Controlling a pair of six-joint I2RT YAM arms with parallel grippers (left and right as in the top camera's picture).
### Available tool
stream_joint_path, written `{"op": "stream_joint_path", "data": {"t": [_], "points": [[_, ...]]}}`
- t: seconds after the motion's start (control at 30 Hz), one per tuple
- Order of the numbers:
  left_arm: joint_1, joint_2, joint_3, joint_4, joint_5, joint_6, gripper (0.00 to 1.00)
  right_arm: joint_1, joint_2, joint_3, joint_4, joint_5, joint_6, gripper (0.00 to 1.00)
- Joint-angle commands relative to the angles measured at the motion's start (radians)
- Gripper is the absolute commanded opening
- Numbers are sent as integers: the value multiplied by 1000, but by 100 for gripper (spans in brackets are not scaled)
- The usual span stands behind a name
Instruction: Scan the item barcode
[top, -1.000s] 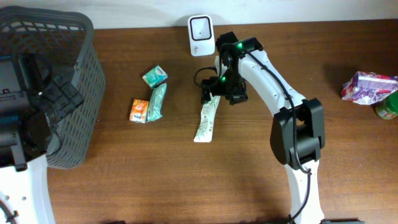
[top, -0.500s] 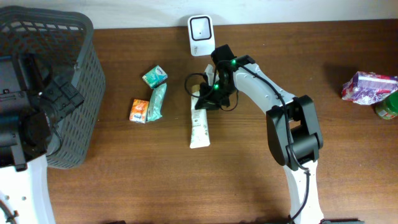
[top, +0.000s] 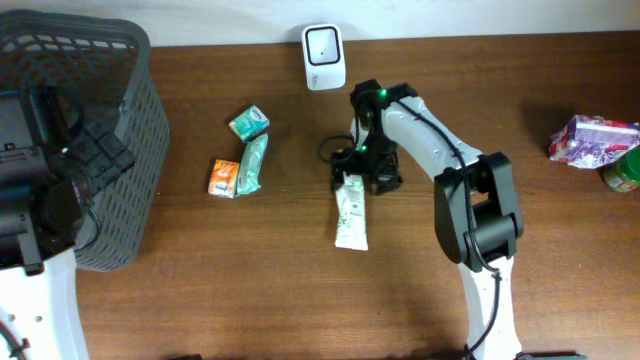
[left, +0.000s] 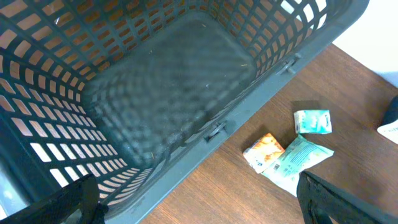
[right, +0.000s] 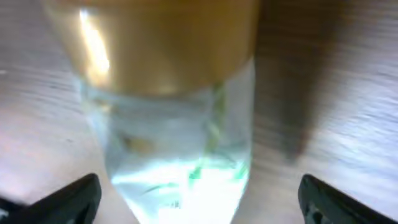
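Plainly, the main risk is a poor pickup. The tube (top: 351, 212) lies flat on the table (top: 200, 290) near its middle, and its far end sits under the right gripper (top: 361, 168). If the fingers close on that end alone, the slick, rounded body could squirt out or swivel. Lifted by one end it would likely droop, and its barcode might never face the scanner (top: 324, 44), which stands well apart at the far edge. I cannot tell which side carries the barcode, so it may be facing down.

The right arm reaches from the near edge toward the centre of the table, wrist bent down over the tube. The wrist view is badly blurred, but the fingers look spread wide to either side of the tube with a gap on each side, so it appears to grip nothing.

The left arm is parked at the left over the basket (top: 140, 150). The left gripper (left: 202, 202) hangs above the basket's floor, fingers fully apart and empty.
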Motion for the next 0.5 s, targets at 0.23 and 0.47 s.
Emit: {"op": "stream_joint_path", "data": {"t": [0.23, 0.47], "points": [[6, -8, 3, -1, 0, -9, 99, 86, -22, 286, -299, 230, -82, 98], [6, -8, 3, -1, 0, -9, 99, 192, -21, 101, -142, 470, 268, 89]]}}
